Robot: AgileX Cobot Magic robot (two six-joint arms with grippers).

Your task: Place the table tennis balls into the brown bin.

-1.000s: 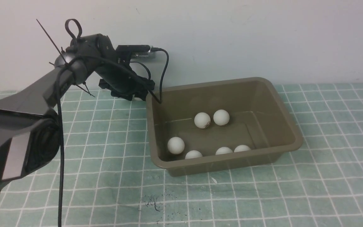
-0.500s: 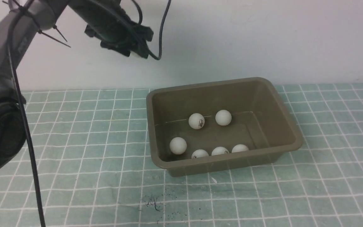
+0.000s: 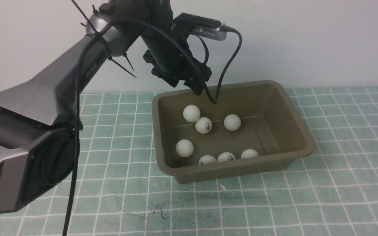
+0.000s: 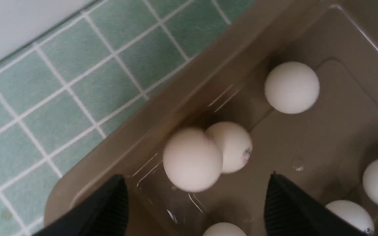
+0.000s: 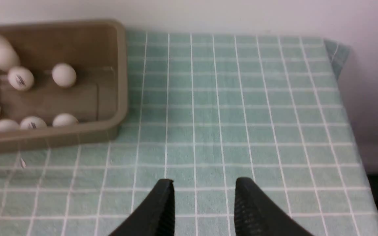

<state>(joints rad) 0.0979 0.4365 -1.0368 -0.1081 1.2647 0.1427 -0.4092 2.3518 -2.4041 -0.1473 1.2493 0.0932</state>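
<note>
The brown bin [image 3: 307,144] stands on the checked cloth with several table tennis balls on its floor, among them one with a logo [image 3: 203,125] and a plain one [image 3: 232,122]. My left gripper [image 3: 194,88] hangs open over the bin's back left part. A loose ball [image 3: 191,113] is in the air just below it, blurred in the left wrist view [image 4: 192,159] between the wide-apart fingers [image 4: 110,206]. The bin's wall [image 4: 182,88] runs past them. My right gripper [image 5: 205,179] is open and empty over bare cloth, out of the front view.
Green checked cloth [image 3: 340,196] covers the table. A white wall stands close behind the bin. The table's right edge [image 5: 356,144] drops off beyond my right gripper. The left arm's cable [image 3: 223,75] dangles over the bin's back rim.
The left arm rose from beside the bin's back left corner, swung right over the bin and let go of a ball, which now falls inside. Balls in the bin shifted slightly.
</note>
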